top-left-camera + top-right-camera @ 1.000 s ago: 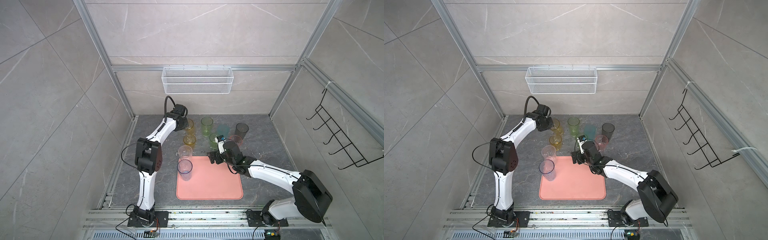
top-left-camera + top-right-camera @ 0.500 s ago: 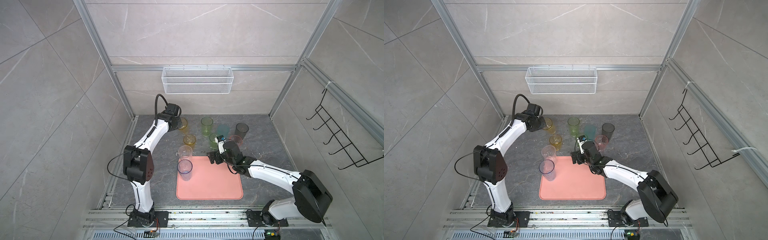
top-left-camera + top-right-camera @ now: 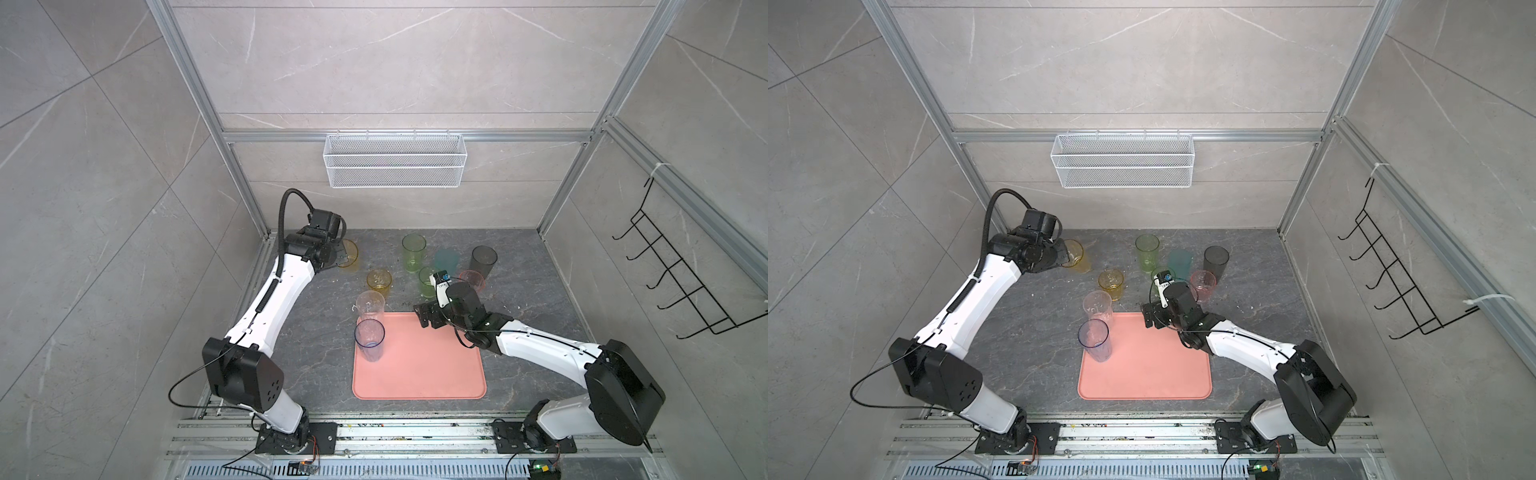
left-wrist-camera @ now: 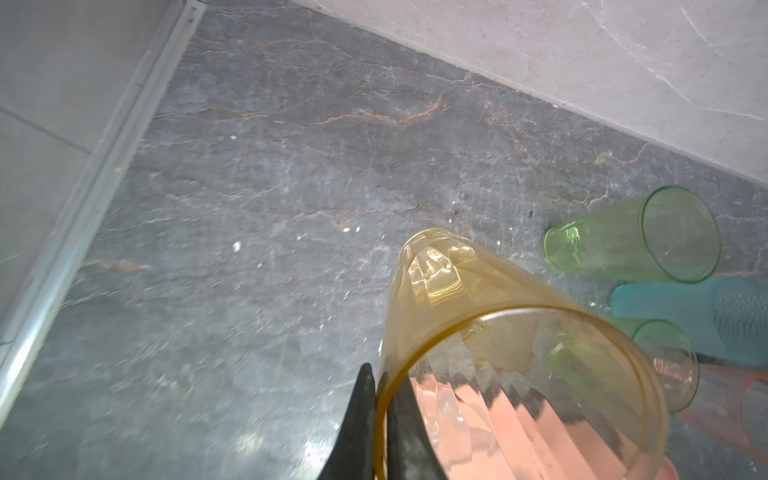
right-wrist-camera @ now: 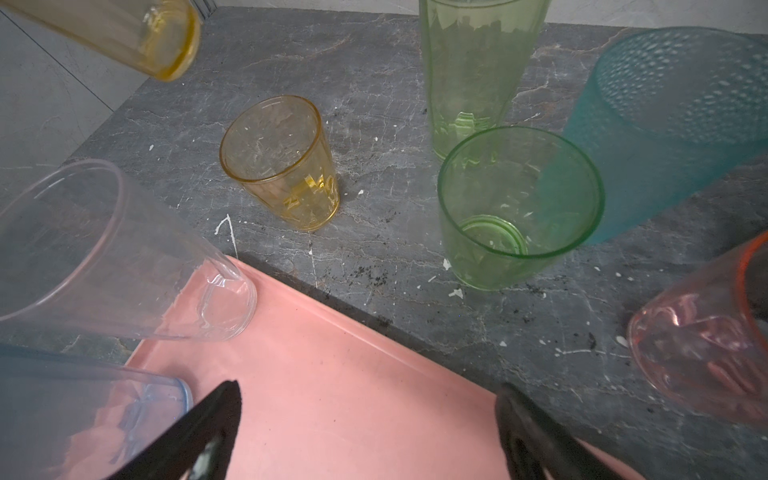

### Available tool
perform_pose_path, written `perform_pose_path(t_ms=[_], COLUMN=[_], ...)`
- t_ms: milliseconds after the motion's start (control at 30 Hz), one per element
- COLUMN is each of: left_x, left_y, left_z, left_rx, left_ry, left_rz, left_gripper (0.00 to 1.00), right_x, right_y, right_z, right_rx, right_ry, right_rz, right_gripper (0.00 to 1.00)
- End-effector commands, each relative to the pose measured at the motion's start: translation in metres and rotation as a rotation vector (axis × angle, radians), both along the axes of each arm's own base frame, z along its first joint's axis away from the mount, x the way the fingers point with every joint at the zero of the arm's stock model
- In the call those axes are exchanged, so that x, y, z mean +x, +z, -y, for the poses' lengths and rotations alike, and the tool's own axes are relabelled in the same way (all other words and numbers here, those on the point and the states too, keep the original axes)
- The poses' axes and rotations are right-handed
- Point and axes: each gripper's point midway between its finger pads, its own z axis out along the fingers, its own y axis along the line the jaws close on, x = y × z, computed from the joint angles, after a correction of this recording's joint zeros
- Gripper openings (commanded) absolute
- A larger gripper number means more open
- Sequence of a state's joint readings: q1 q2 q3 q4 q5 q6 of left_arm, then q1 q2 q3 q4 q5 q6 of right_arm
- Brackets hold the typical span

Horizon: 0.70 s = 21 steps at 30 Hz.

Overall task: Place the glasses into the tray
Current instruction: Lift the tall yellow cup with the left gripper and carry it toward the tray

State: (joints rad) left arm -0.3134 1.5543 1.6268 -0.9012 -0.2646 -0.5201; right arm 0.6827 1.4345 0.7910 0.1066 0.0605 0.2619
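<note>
At the far left, the left gripper (image 4: 380,374) is pinched on the rim of the tall amber glass (image 4: 457,299), one finger inside, one outside. The glass leans and seems lifted off the grey table (image 3: 324,316), though I cannot be sure. Next stands the short amber glass (image 3: 379,282). The clear glass (image 3: 370,305) is at the far left corner of the tray (image 3: 419,374), and the blue glass (image 3: 369,343) stands just in front of it. The right gripper (image 5: 365,399) hangs wide open and empty over the tray's far edge. Beyond stand the tall green glass (image 3: 413,251), short green glass (image 3: 424,286), teal glass (image 3: 446,259), pink glass (image 3: 473,280) and smoky glass (image 3: 483,259).
</note>
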Motion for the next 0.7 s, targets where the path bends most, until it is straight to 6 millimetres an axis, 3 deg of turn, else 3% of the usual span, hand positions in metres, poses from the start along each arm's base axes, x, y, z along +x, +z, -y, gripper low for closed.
perform_pose_path(t_ms=[0, 433, 667], left_x=[-0.029, -0.108, -0.141], left_y=[0.017, 0.027, 0.013], left_z=[-0.02, -0.052, -0.055], left_rx=[0.047, 0.115, 0.082], left_ry=[0.022, 0.042, 0.05], left_rz=[0.003, -0.083, -0.163], left_gripper=[0.0, 0.0, 0.0], right_x=[0.001, 0.002, 0.002], right_y=[0.005, 0.004, 0.004], right_z=[-0.004, -0.004, -0.003], right_rx=[0.017, 0.01, 0.003], right_ry=[-0.002, -0.004, -0.006], right_rz=[0.005, 0.006, 0.01], right_gripper=[0.97, 0.96, 0.96])
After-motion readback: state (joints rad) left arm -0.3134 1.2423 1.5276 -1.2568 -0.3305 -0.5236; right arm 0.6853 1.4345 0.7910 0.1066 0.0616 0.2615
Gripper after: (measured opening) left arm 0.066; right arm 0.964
